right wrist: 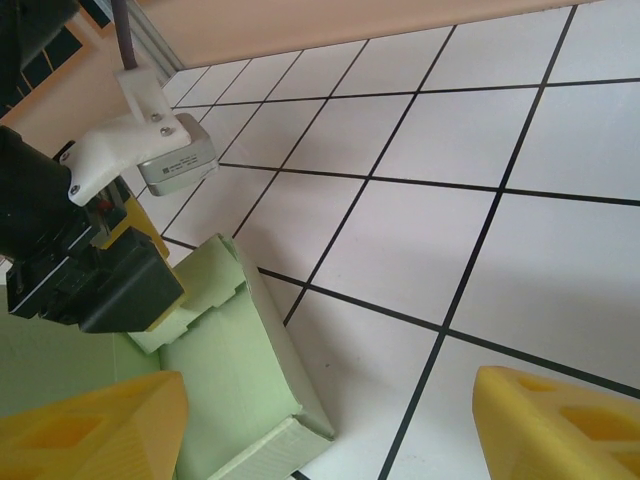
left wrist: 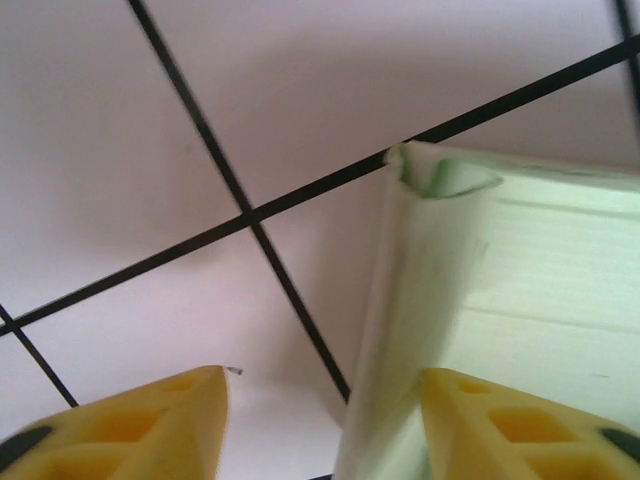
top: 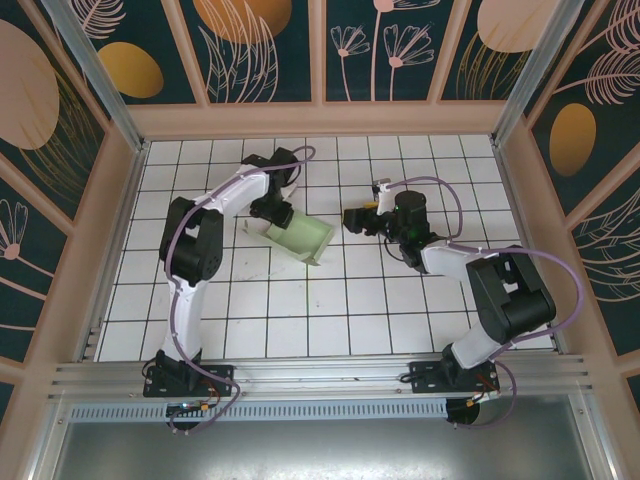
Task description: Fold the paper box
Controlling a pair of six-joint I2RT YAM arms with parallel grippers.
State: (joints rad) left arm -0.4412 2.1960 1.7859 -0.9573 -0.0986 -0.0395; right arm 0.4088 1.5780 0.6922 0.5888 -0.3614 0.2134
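**Item: paper box, part folded, on the tiled table**

I am logging one paper box: thin matte card, pale mint green, plain, with crease lines and stepped flap edges showing in the right wrist view. It is lying on the table, left of centre, between the two grippers. Some of its panels are standing up as walls while the base is resting flat on the tiles. From above, its long axis is running left to right, with the right end angling slightly toward the near edge. One corner of a raised wall is curling over into a small crumpled lip in the left wrist view.

The table surface is showing as smooth white squares ruled with thin black lines.

I am reading the left gripper as sitting at the box's far-left end. Its yellow moulded fingers are standing apart, straddling an upright card wall that is lying against the right-hand finger, with a clear gap on the other side.

The right gripper is hovering just beside the box's right end, not touching it, with its yellow fingers spread wide and gripping nothing
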